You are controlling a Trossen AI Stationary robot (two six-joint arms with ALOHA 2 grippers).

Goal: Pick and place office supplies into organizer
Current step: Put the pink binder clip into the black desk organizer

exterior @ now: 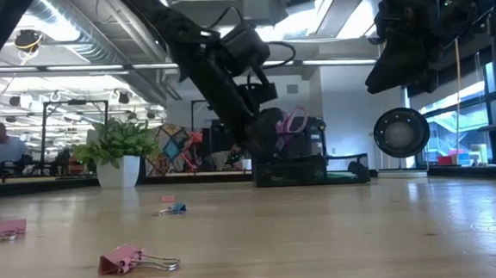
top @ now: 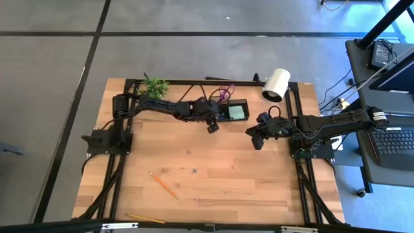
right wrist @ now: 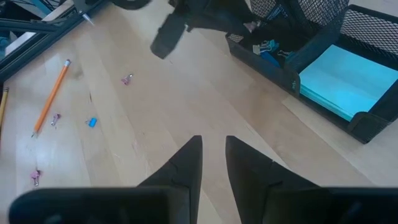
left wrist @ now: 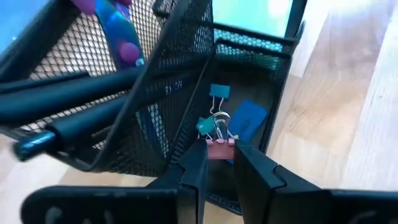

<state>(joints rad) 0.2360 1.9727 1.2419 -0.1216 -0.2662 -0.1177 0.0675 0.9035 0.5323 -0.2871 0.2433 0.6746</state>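
The black mesh organizer [top: 240,103] stands at the table's far middle, with a light-green sticky pad [top: 237,112] in one compartment and purple scissors [top: 223,96] and black pens [left wrist: 62,112] upright in the taller part. My left gripper [top: 212,127] hovers at its near left side, shut on a pink binder clip [left wrist: 217,145] above a low compartment where blue clips [left wrist: 219,92] lie. My right gripper [top: 259,137] hangs above the bare table to the organizer's right, its fingers [right wrist: 193,155] a narrow gap apart with nothing between them. My left gripper pinches the clip's pink body [left wrist: 217,147] between its two fingertips, slanting down from the near left. The clip's wire handles [left wrist: 219,123] point away from the fingers. It hangs clear above the organizer's low compartment.
An orange pencil [top: 163,184] and a yellow pencil [top: 143,219] lie on the near table. Pink clips [exterior: 135,260] and a blue clip [exterior: 173,209] lie scattered. A plant [top: 155,85] and a white cylinder [top: 276,84] stand at the far edge.
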